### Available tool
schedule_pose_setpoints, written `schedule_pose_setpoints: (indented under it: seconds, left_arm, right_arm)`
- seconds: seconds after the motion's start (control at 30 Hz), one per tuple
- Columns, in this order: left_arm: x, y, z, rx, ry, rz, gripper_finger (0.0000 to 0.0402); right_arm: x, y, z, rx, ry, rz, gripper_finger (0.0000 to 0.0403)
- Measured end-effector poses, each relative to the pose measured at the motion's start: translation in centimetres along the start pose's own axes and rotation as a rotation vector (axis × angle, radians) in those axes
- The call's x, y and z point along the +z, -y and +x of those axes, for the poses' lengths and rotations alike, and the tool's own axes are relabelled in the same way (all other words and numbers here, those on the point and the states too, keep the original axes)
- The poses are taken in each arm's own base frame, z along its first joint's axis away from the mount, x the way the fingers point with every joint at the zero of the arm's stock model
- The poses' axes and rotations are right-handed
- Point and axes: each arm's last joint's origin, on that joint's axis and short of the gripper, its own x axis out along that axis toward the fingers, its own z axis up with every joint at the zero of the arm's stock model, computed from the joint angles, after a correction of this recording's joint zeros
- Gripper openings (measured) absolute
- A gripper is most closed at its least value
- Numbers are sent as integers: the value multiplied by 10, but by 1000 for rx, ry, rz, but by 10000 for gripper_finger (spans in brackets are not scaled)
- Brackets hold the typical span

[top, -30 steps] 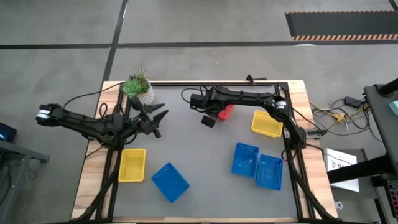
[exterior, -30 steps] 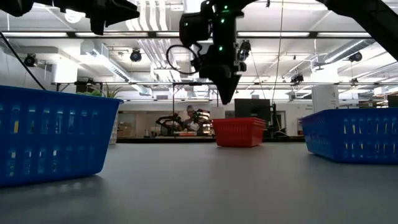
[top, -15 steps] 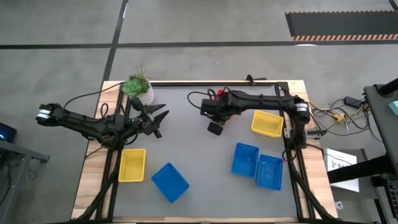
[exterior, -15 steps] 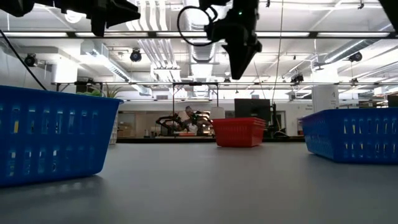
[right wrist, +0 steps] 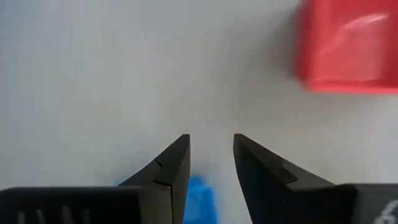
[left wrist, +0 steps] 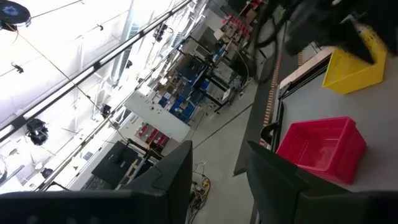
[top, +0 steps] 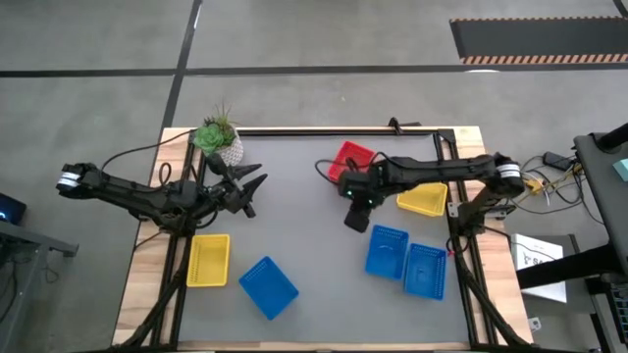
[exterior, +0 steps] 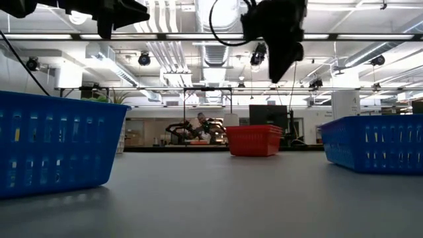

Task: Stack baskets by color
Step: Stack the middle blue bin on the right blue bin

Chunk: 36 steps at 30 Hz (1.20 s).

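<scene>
A red basket (top: 353, 157) stands on its base at the table's far middle, also seen in the low view (exterior: 253, 140). My right gripper (top: 355, 218) hangs open and empty above the mat, nearer than that basket, fingers slanting down (right wrist: 211, 142). A yellow basket (top: 422, 199) lies to its right, and two blue baskets (top: 386, 251) (top: 425, 270) lie nearer. Another yellow basket (top: 208, 260) and a blue basket (top: 268, 287) rest at the near left. My left gripper (top: 251, 188) waits open at the left, held about level above the table.
A white potted plant (top: 221, 139) stands at the far left corner, just behind my left gripper. Bare grey mat (top: 304, 235) lies in the middle between the two groups of baskets. In the low view, blue baskets (exterior: 56, 142) (exterior: 377, 142) flank the foreground.
My right gripper has drawn away from the red basket, going toward the table's near and right edges and a little up, and has tipped to point more steeply down. The red basket stays where it was on the mat.
</scene>
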Motion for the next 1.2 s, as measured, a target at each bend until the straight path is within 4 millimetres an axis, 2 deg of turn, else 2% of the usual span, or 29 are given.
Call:
schedule_pose_setpoints:
  seconds: [0.2, 0.4, 0.5, 0.7, 0.83, 1.03, 1.2]
  left_arm:
    - [1, 0, 1, 8, 5, -11, 130]
    - [1, 1, 2, 5, 3, -5, 130]
    - [2, 0, 2, 11, 8, -12, 130]
    - [2, -1, 2, 21, 14, -22, 130]
    - [2, -1, 2, 20, 15, -22, 130]
    - [3, -2, 2, 25, 19, -28, 130]
    - [3, -2, 2, 31, 25, -42, 130]
  right_arm:
    - [-21, -20, 7, 168, -106, -92, 116]
    - [-38, -45, 11, 233, -181, -73, 116]
    - [-48, -64, 9, 260, -172, -175, 110]
    - [-78, -100, 6, 131, -97, -307, 88]
    - [-98, -119, 5, 57, -31, -329, 97]
    - [-123, -134, 6, 48, -42, -265, 137]
    - [-135, -135, 13, 28, -69, -164, 150]
